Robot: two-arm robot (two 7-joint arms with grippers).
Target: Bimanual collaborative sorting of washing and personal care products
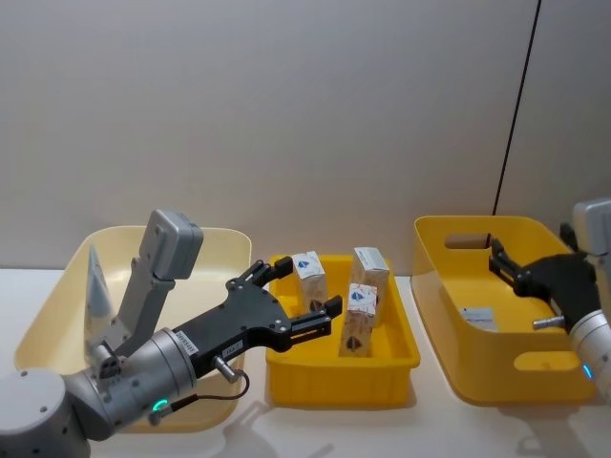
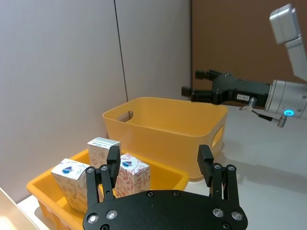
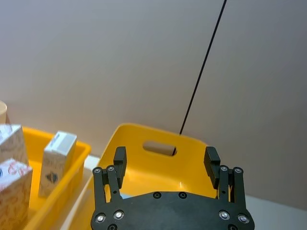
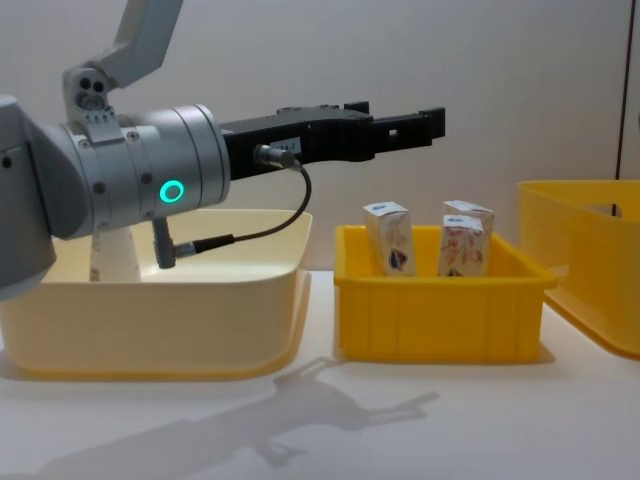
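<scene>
The left arm fills the near left of the head view, its grey forearm crossing the front of the cream tub. The left gripper (image 1: pixel 298 289) reaches out from it, toward the left part of the middle tray and not far above the tabletop. Its jaws are spread wide and hold nothing.

The white tabletop (image 1: pixel 430 420) carries three containers in a row. The cream tub (image 1: pixel 48 320) on the left is the broadest. The deep yellow bin (image 1: pixel 549 367) on the right, with handle slots in its walls, comes next. The shallow yellow tray (image 1: pixel 344 382) stands between them, apart from both.

The right gripper (image 1: pixel 498 262) hangs over the deep yellow bin near its right wall, pointing toward the middle. Its jaws are also wide open and empty.

A tall pale tube (image 1: pixel 95 284) stands upright in the cream tub against its left side, partly hidden by the left arm. Its white lower end shows in the chest view.

Three small cartons (image 1: pixel 309 277), white with a reddish pattern and a blue mark, stand in the shallow yellow tray: one toward the back left, one at the back right, and one just in front of that.

A small white slip (image 1: pixel 480 318) lies flat on the floor of the deep yellow bin; what it is cannot be told.
</scene>
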